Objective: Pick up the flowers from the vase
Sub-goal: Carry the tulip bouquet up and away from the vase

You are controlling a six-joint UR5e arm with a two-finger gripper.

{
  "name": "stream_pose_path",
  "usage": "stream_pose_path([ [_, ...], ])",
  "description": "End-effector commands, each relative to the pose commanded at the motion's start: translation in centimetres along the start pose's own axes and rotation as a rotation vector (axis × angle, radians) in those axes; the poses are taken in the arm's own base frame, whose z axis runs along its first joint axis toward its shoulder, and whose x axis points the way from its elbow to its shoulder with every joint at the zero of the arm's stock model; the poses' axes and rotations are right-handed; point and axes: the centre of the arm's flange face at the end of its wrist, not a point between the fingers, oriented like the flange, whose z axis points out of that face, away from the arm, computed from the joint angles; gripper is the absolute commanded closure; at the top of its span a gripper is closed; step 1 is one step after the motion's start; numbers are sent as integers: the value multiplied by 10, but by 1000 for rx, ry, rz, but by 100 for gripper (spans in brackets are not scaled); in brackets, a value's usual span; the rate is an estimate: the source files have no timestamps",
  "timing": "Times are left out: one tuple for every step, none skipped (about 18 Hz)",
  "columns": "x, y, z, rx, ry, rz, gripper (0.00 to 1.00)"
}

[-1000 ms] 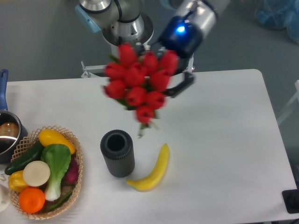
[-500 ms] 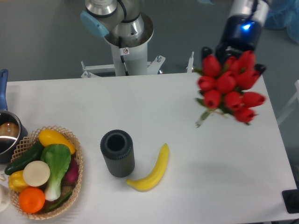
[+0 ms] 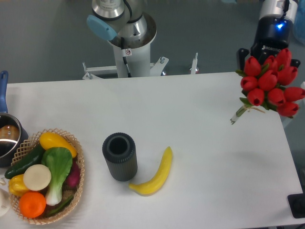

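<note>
The flowers (image 3: pixel 269 88) (about ten buds) have moved farther right, clamped in the gripper (image 3: pixel 267 53); one vase (image 3: pixel 120 156), one banana (image 3: pixel 156 172) stay put.

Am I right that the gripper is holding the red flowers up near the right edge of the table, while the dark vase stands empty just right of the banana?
Not quite: the camera view shows the vase standing empty just left of the banana, not right of it. The rest holds: the flowers are held up by the gripper near the right edge of the table.
</note>
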Motion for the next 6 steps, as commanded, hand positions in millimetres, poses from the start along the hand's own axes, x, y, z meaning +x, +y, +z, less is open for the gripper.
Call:
stream_pose_path([
  [-1,0,-2,1,-5,-2,49],
  [-2,2,-3,0,-6,-6,49],
  [-1,2,-3,-1,-5,-8,49],
  [0,5,-4,-1,-5,-11,49],
  [0,6,-4,-2,-5,-14,49],
  [0,6,-4,-2,-6,-13,49],
])
